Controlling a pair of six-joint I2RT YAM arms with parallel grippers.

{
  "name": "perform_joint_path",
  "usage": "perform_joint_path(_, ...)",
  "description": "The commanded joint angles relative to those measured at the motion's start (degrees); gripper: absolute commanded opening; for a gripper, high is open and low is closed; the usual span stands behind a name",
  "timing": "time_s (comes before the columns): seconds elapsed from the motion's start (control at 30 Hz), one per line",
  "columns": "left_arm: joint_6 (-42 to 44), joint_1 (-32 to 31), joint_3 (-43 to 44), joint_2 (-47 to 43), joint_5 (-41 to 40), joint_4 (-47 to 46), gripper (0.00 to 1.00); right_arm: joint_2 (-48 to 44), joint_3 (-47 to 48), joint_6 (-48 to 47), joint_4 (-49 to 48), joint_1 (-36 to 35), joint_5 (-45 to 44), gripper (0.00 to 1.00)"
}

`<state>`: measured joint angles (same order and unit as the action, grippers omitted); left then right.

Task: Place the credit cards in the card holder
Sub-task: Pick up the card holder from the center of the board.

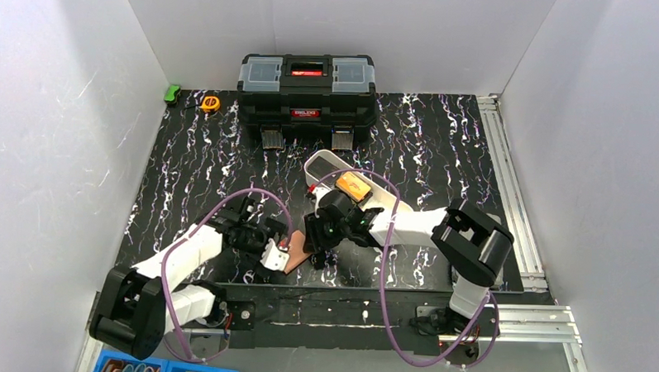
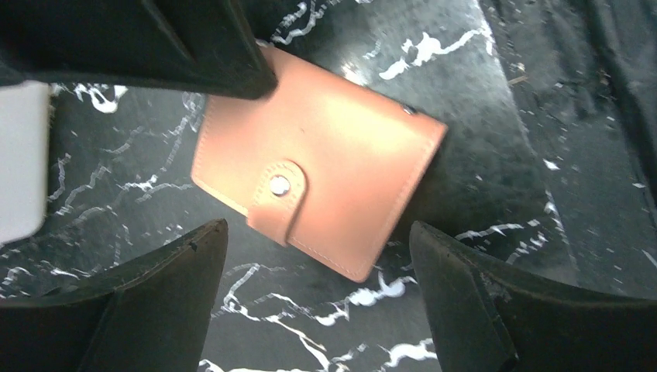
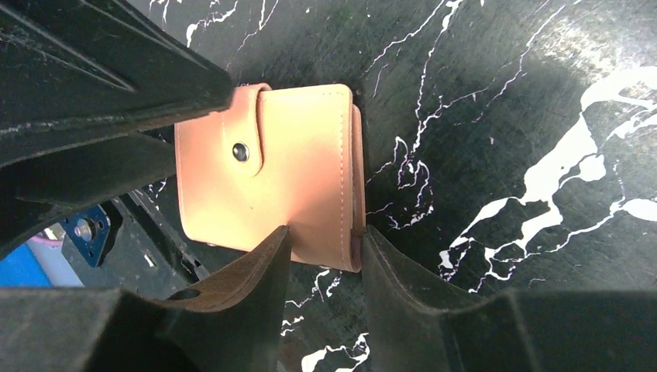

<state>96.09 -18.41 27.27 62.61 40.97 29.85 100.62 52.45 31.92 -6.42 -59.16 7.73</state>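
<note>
From above, the card holder lies flat midway along the near edge of the worktop. The left wrist view shows it tan-pink, folded, tab snapped, under my left claw, which is spread and empty. In the right wrist view my right claw straddles the side edge next to the tabbed one, half closed. I cannot tell whether it grips, so I should pinch squarely before unsnapping.

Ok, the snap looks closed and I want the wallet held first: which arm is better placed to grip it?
Right, I'd say: the right gripper straddles one edge of the card holder; the left gripper hovers open above it.
</note>
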Motion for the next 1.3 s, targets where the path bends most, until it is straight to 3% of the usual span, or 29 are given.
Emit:
perform_joint_path(0.0,-7.75,-3.99,-1.39,1.71,-2.5,-9.91,0.85,-1.55,-1.39,-0.53,-1.15,-0.3,2.27,0.45)
perform_joint_path(0.1,-9.68,-4.82,-1.11,3.64,-4.76,-10.8,0.79,-2.19,-1.88,-0.45,-2.17,-0.26,2.61,0.32)
perform_joint_path(0.2,-10.89,-4.97,-1.76,4.05,-6.17,-12.33,0.7,-3.27,-1.84,-0.48,-2.14,-0.26,1.96,0.01)
perform_joint_path(0.3,-14.38,-4.97,-1.42,2.71,-6.87,-12.05,0.73,-5.17,-2.06,-0.4,-2.45,-0.26,1.48,0.01)
perform_joint_path(0.53,-29.23,-4.42,7.53,0.37,-6.25,-0.44,0.98,-10.94,-2.98,-1.59,-1.61,-0.26,-0.34,0.01)
perform_joint_path(0.7,-36.12,-0.11,18.17,5.28,3.13,12.89,0.98,-16.27,-4.16,-4.46,1.32,-0.66,-3.13,0.01)
perform_joint_path(0.93,-30.94,3.75,28.9,15.91,19.39,32.54,0.99,-20.79,-3.01,-10.42,4.94,-4.14,-9.2,0.01)
perform_joint_path(1.27,-17.31,3.84,37.47,27.89,23.35,39.22,0.99,-18.56,3.06,-21.16,12.27,-10.12,-16.48,0.01)
